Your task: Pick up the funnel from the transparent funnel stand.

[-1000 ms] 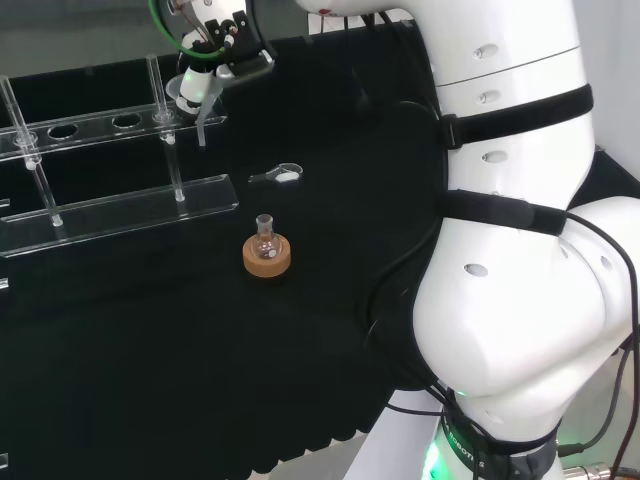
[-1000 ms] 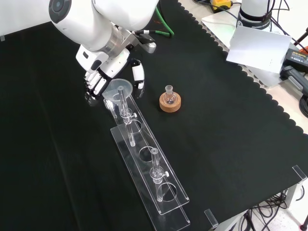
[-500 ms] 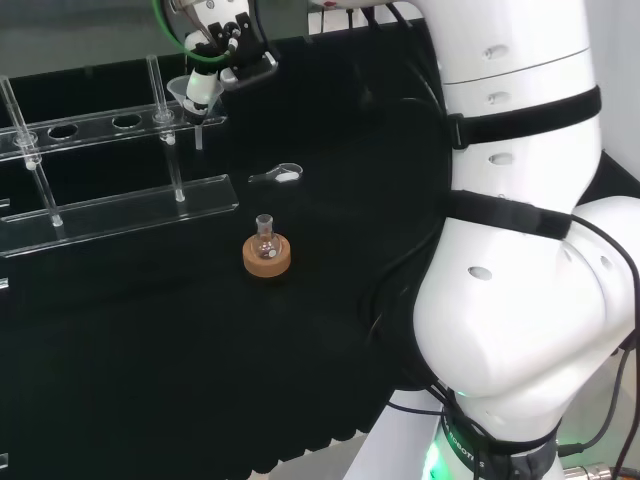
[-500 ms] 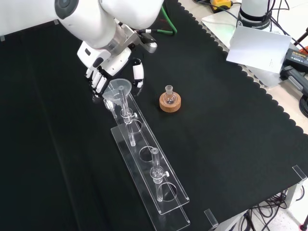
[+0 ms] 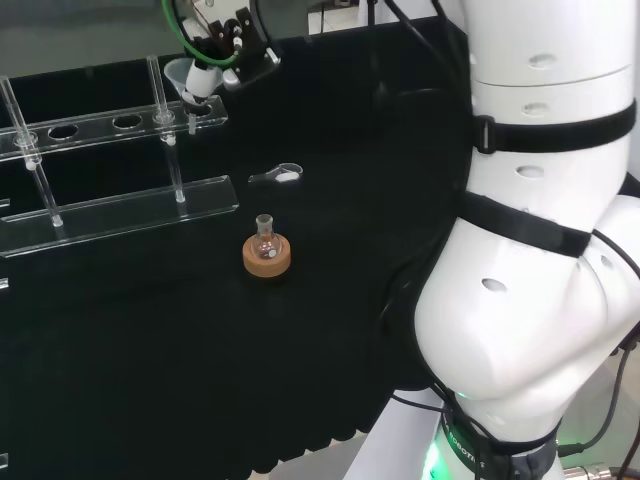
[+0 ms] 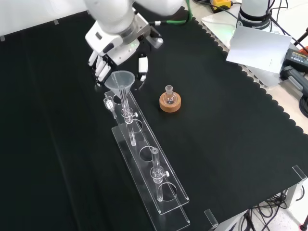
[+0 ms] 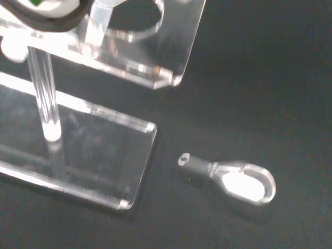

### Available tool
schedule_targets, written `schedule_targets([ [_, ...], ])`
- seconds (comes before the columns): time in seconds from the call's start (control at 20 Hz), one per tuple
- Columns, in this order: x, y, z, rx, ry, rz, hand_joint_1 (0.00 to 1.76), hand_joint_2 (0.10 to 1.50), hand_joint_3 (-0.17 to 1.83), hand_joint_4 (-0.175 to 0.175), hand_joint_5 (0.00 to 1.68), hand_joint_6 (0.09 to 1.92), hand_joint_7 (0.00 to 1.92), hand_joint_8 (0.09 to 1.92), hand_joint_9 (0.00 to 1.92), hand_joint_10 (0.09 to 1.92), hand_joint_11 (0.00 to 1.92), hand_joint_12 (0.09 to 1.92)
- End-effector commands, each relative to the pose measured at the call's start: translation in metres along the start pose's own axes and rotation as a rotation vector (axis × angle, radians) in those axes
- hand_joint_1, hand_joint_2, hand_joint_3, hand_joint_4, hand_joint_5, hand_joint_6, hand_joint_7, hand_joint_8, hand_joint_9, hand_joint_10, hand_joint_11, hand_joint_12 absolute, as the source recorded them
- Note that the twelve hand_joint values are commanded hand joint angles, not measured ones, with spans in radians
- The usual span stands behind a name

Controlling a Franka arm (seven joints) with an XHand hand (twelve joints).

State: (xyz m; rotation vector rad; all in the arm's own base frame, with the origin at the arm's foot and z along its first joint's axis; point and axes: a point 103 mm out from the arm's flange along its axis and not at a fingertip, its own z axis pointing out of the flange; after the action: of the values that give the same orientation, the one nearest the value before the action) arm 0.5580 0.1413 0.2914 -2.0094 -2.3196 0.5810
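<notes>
Compared with one second ago, hand (image 6: 115,45) and funnel (image 6: 120,82) both higher and shifted to the right in the front view; funnel's stem now lifted above the end hole of the transparent funnel stand (image 6: 144,161), no longer sitting in it. In the head view, hand (image 5: 222,42) also nearer to the top edge, funnel (image 5: 187,80) hanging under it over the right end of the stand (image 5: 110,125). Fingers (image 6: 99,69) curled around the funnel's cone, thumb (image 6: 143,65) on the opposite side, so closed on the funnel and carrying it. Small flask (image 6: 169,95) on its cork ring (image 6: 170,103) unmoved, well apart. Small clear loop-shaped piece (image 7: 233,176) lying on the black cloth (image 6: 231,125) beside the stand's base.
</notes>
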Motion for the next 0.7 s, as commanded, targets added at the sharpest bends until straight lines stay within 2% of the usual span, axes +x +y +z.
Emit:
schedule_targets([
  [0.05, 0.001, -0.020, -0.045, -0.082, -0.065, 0.017, 0.85, 0.79, 0.50, 0.028, 0.80, 0.63, 0.65, 0.66, 0.88, 0.45, 0.55, 1.22],
  [0.4, -0.004, -0.057, -0.073, -0.096, -0.096, 0.049, 0.85, 0.79, 0.51, 0.038, 0.83, 0.66, 0.65, 0.66, 0.88, 0.44, 0.57, 1.21],
  [0.7, -0.008, -0.088, -0.076, -0.081, -0.112, 0.089, 0.85, 0.79, 0.51, 0.040, 0.83, 0.67, 0.65, 0.66, 0.88, 0.44, 0.58, 1.21],
])
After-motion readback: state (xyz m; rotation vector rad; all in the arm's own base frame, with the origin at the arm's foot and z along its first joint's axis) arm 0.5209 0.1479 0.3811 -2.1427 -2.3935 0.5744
